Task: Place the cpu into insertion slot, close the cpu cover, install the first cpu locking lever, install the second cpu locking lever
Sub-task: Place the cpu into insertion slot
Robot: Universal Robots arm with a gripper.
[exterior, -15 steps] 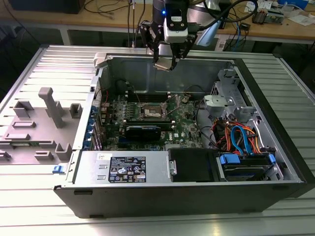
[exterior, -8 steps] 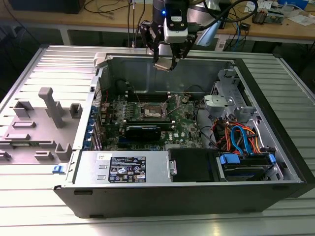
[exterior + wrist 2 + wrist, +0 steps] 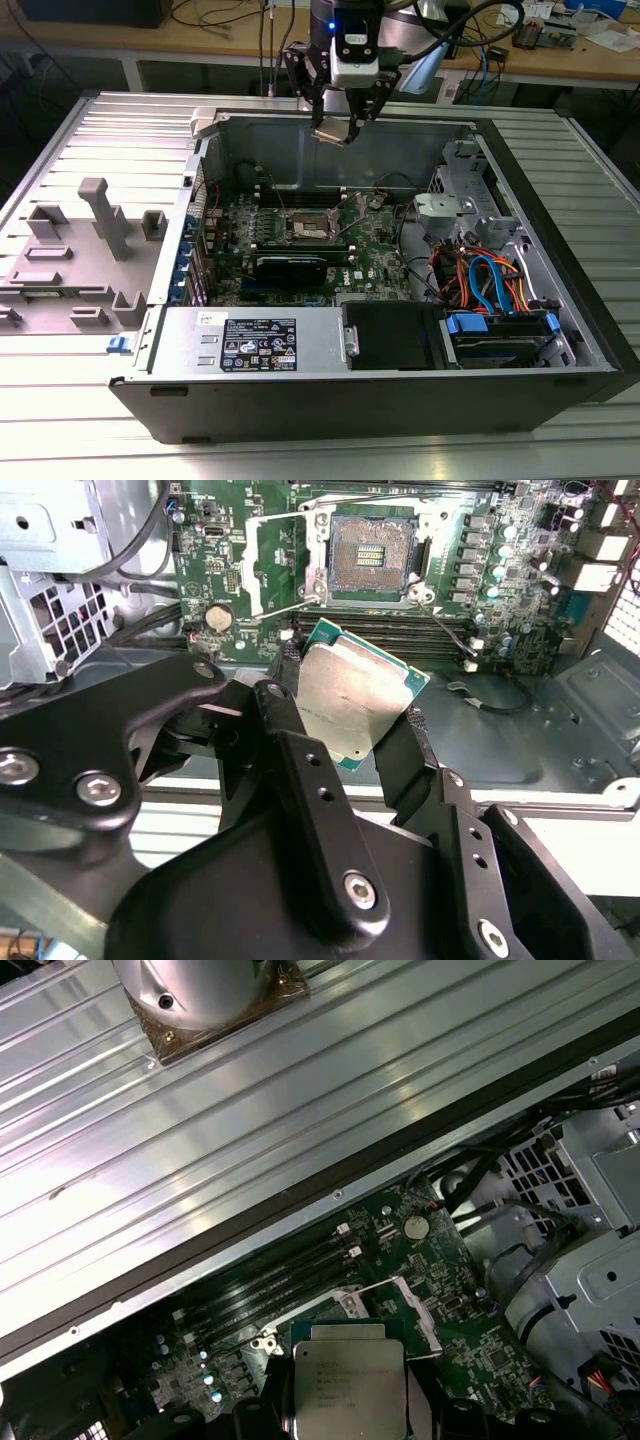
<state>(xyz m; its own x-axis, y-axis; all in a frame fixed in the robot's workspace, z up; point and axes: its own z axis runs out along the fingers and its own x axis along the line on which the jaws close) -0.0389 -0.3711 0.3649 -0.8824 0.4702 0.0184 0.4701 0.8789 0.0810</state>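
My gripper (image 3: 338, 128) hangs above the back wall of the open computer case, shut on the cpu (image 3: 336, 133). In the second wrist view the black fingers (image 3: 290, 705) clamp two opposite edges of the cpu (image 3: 352, 692), whose silvery top faces the camera. Beyond it on the green motherboard lies the insertion slot (image 3: 372, 554), uncovered, with its contacts showing. The cpu cover (image 3: 276, 562) stands swung open beside the slot. A thin wire locking lever (image 3: 445, 620) sticks out near the slot. In the exterior view the insertion slot (image 3: 308, 228) lies well below the gripper. The first wrist view shows the cpu (image 3: 348, 1380) over the board.
A round coin battery (image 3: 218, 615) sits near the slot, and long black memory slots (image 3: 400, 630) run beside it. A power supply (image 3: 255, 345) fills the case front. Drive cage and blue and orange cables (image 3: 490, 285) are at the exterior view's right. A grey plastic fixture (image 3: 100, 225) stands at its left.
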